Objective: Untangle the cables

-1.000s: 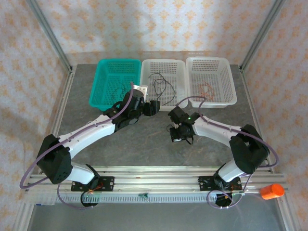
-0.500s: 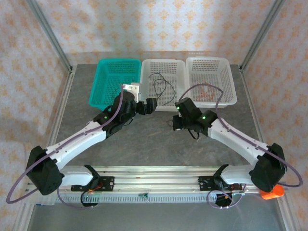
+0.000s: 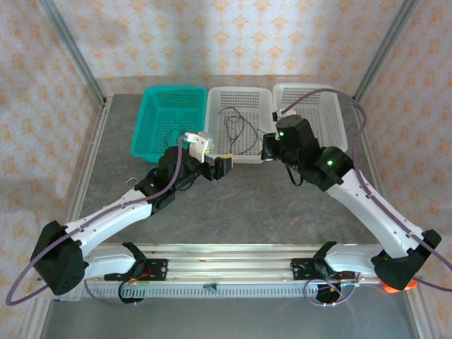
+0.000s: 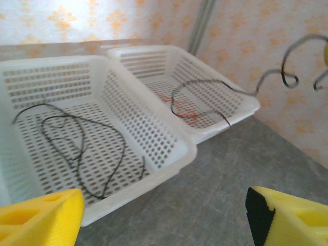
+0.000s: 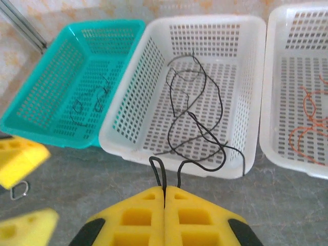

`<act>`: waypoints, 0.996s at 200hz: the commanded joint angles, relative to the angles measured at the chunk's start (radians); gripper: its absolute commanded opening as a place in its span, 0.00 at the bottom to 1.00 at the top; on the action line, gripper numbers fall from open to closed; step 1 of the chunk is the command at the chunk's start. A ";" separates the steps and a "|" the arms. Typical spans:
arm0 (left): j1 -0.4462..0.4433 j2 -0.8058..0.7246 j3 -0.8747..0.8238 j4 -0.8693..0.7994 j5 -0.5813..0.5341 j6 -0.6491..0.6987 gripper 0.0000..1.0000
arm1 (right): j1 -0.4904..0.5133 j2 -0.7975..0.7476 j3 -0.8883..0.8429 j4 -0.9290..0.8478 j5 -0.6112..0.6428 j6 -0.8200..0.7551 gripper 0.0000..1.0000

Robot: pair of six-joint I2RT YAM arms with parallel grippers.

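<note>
White middle basket (image 5: pixel 128 115) holds black cables (image 5: pixel 196 125), right basket (image 5: pixel 274 77) an orange cable (image 5: pixel 306 110)

One camera looks down from behind my bases (image 3: pixel 138 267); my wrist cameras look forward, close. All three share the middle white perforated plastic basket (image 3: pixel 256 106).

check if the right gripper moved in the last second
Yes. The right gripper, shut on a black cable, has moved farther out, from the bare table to the near rim of the middle white basket.
</note>
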 commanded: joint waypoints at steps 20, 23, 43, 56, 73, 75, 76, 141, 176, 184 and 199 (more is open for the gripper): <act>-0.001 0.075 0.064 0.125 0.180 0.013 0.83 | -0.004 0.011 0.150 -0.055 -0.012 -0.037 0.00; -0.001 0.081 0.066 0.129 0.188 0.012 0.83 | -0.004 0.013 0.158 -0.056 -0.022 -0.040 0.00; -0.001 0.116 0.084 0.146 0.216 0.009 0.83 | -0.004 0.015 0.190 -0.056 -0.087 -0.059 0.00; -0.001 0.133 0.087 0.168 0.214 0.006 0.82 | -0.004 0.009 0.196 -0.049 -0.132 -0.075 0.00; -0.001 0.160 0.116 0.168 0.202 0.006 0.78 | -0.004 0.004 0.203 -0.038 -0.193 -0.089 0.00; -0.001 0.162 0.119 0.168 0.202 0.006 0.78 | -0.004 0.004 0.204 -0.037 -0.199 -0.091 0.00; -0.001 0.164 0.122 0.168 0.202 0.006 0.78 | -0.004 0.004 0.205 -0.037 -0.203 -0.091 0.00; -0.001 0.248 0.200 0.223 0.219 -0.012 0.72 | -0.004 -0.009 0.205 0.007 -0.346 -0.101 0.00; -0.001 0.263 0.205 0.247 0.187 -0.030 0.62 | -0.004 -0.022 0.198 0.003 -0.332 -0.106 0.00; -0.001 0.263 0.202 0.249 0.188 -0.032 0.55 | -0.004 -0.039 0.195 0.005 -0.326 -0.106 0.00; -0.001 0.262 0.197 0.252 0.184 -0.034 0.38 | -0.004 -0.044 0.194 0.006 -0.314 -0.105 0.00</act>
